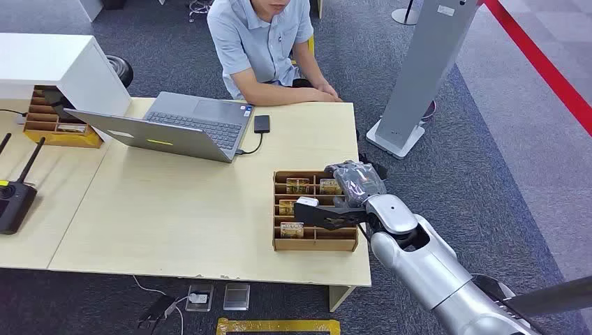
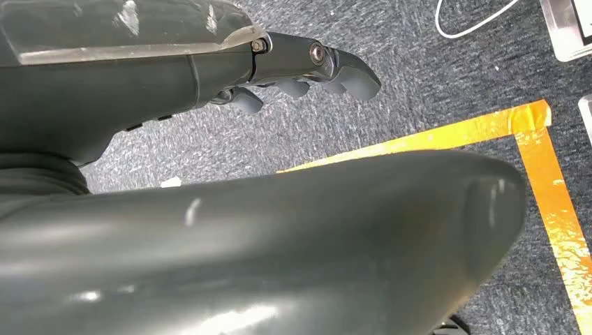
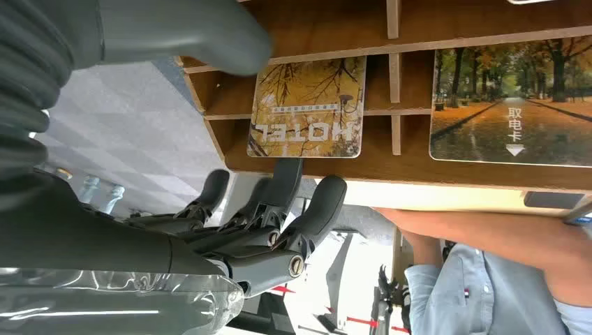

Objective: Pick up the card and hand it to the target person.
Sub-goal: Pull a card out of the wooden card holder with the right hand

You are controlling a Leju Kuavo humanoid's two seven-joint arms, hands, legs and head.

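Right hand (image 1: 354, 183): empty, fingers spread beside the HOTEL card (image 3: 307, 108) in the wooden rack (image 1: 314, 239)
Left hand (image 2: 307, 70): empty, fingers loosely curled above carpet

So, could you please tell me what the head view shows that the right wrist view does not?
Head view alone: most of the laptop and most of the table. Right wrist view alone: the print on the HOTEL card and the fingers apart just beside it, holding nothing. Both share the right hand, the wooden card rack and the seated person.

Right hand (image 1: 354, 183) open, fingers apart.
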